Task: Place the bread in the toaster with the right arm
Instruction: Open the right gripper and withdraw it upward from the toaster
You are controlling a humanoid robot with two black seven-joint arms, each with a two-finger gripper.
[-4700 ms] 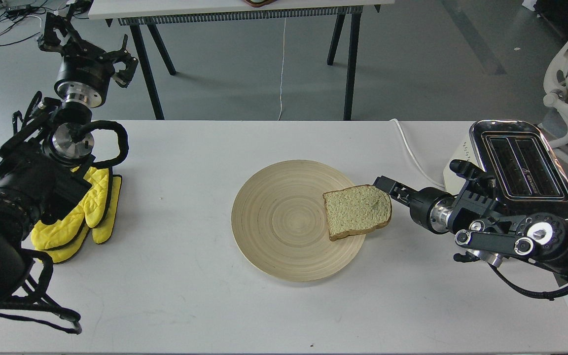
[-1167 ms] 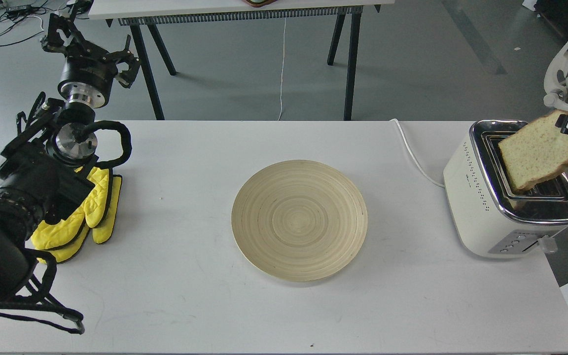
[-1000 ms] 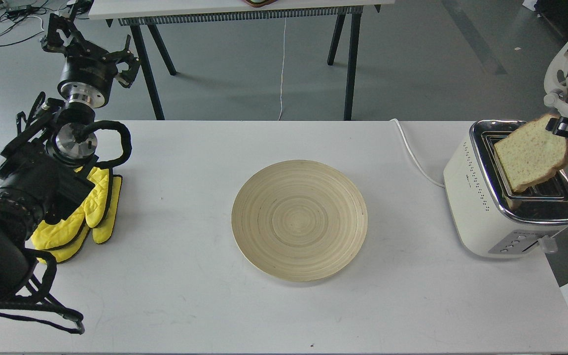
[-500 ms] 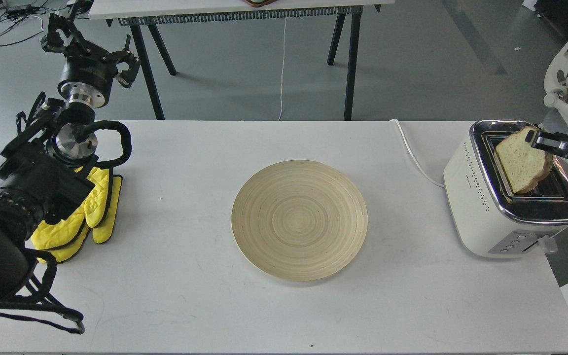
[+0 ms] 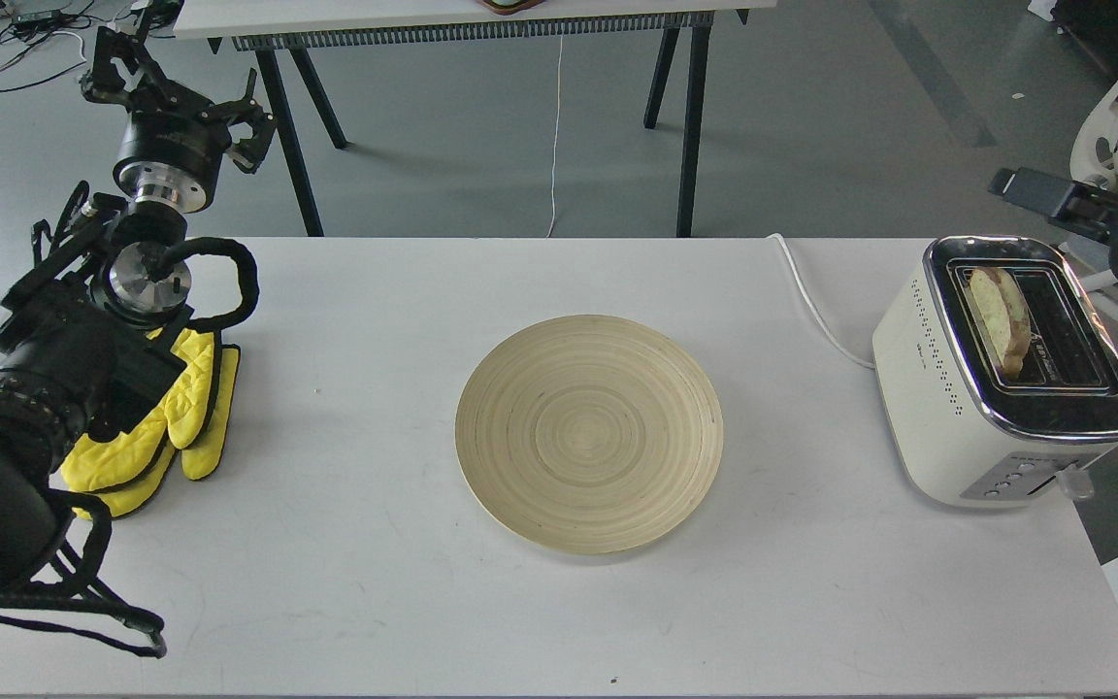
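**Bread dropped into the slot, right arm pulled clear**

Half a second ago the right gripper (image 5: 1013,183) pinched the slice above the toaster; now it has let go and risen beyond the table's far right corner. The bread (image 5: 997,319) sits in the left slot of the toaster (image 5: 965,408), which stands at the right edge of the table, its crust poking above the chrome top. The round wooden plate (image 5: 589,433) at mid-table is bare.

To finish well, I judge the arm should keep retreating up and away, clear of the crust and the white cord (image 5: 814,304).

The right gripper shows end-on and dark, so whether its fingers are spread or closed I cannot tell. Most of that arm is cut off by the right border. How deep the slice sits is hidden. The left gripper (image 5: 176,92), raised past the far left corner, stands spread and empty.
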